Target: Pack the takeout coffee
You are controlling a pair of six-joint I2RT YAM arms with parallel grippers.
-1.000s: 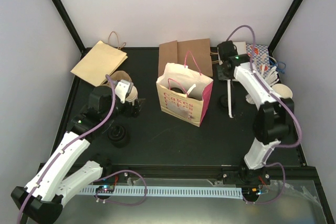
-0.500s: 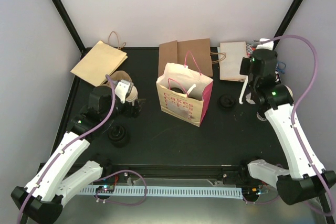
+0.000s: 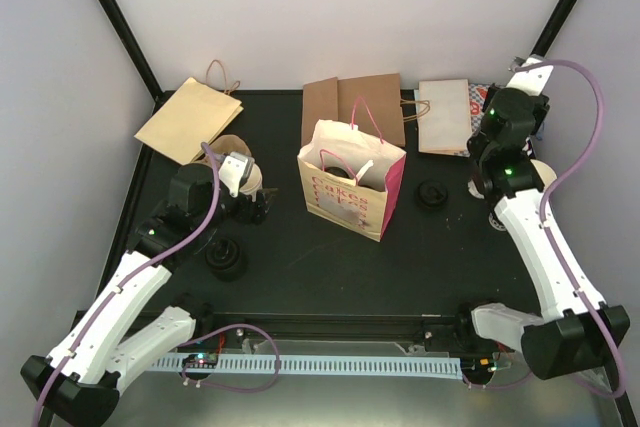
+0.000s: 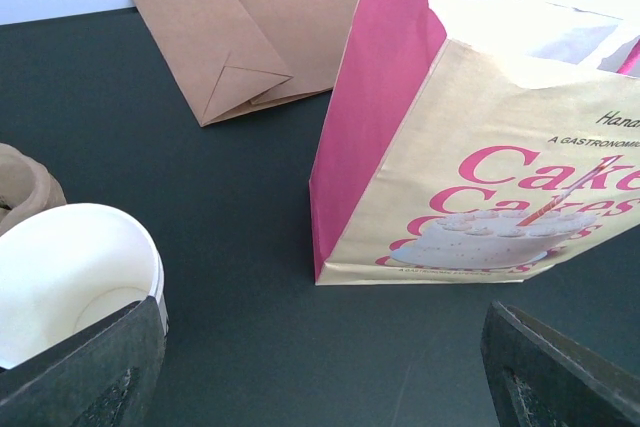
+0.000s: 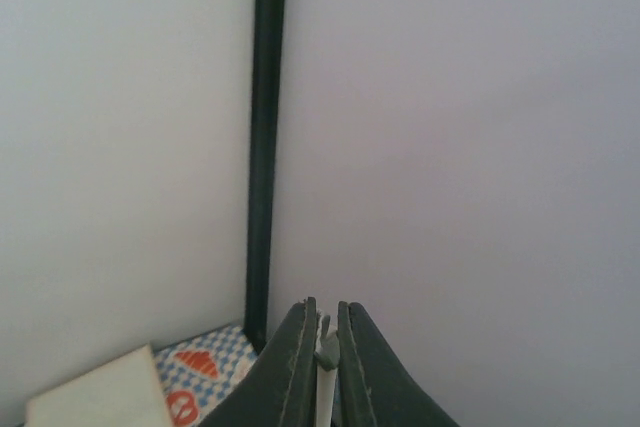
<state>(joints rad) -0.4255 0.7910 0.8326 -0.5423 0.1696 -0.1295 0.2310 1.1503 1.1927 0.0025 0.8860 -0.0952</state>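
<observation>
Far left, a flat brown bag [image 3: 190, 119] lies at the back of the table, not in play. Next over is my left claw [image 4: 320, 312], and its jaws stand wide apart with nothing between them. An empty paper cup stands upright just off that claw's left finger, rim up and cream inside showing. It looks to be touching the finger or very nearly so, and it is not gripped. From above, the cup sits on the left half of the table, left of the open bag. A black lid [image 3: 225, 258] rests nearer to me, apart from the cup.

I judge we are past the pick-up, with the coffee already in the bag. The next move is my right claw's, with the thin white stick.

Centre table, the cake bag [image 3: 350, 185] stands open, pink gusset facing the left wrist camera. The coffee is already down inside.

A second black lid [image 3: 432, 194] lies right of the bag. Far right, my right claw [image 5: 323, 309] is raised toward the back corner. Its jaws are pinched almost together on a thin white stick [image 5: 324, 372]. Straw or stirrer, I cannot tell.
</observation>
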